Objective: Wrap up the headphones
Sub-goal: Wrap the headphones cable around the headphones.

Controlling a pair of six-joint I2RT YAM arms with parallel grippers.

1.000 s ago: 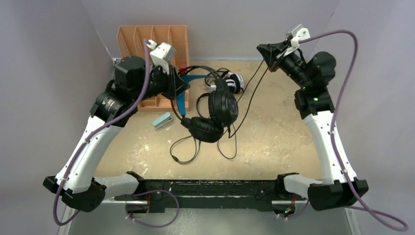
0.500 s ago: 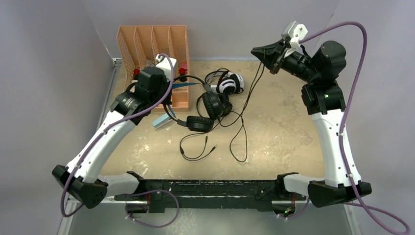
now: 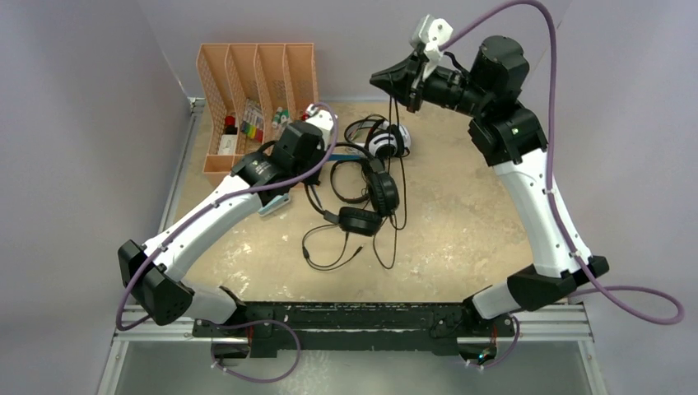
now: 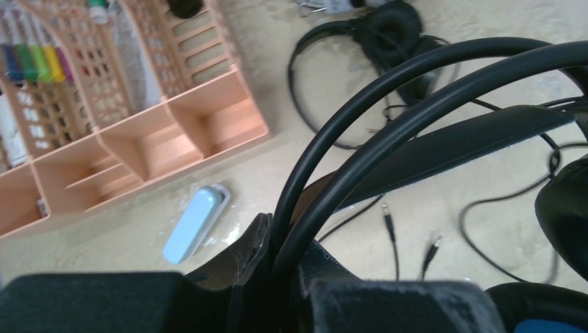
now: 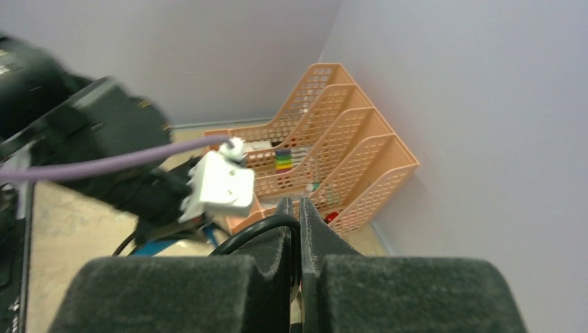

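Two cable plugs lie at 6 o'clock from the middle of the table. At centre, the left gripper is clamped on the black headset's headband. At 12 o'clock, above the white-and-black headset, the raised right gripper pinches a thin cable.
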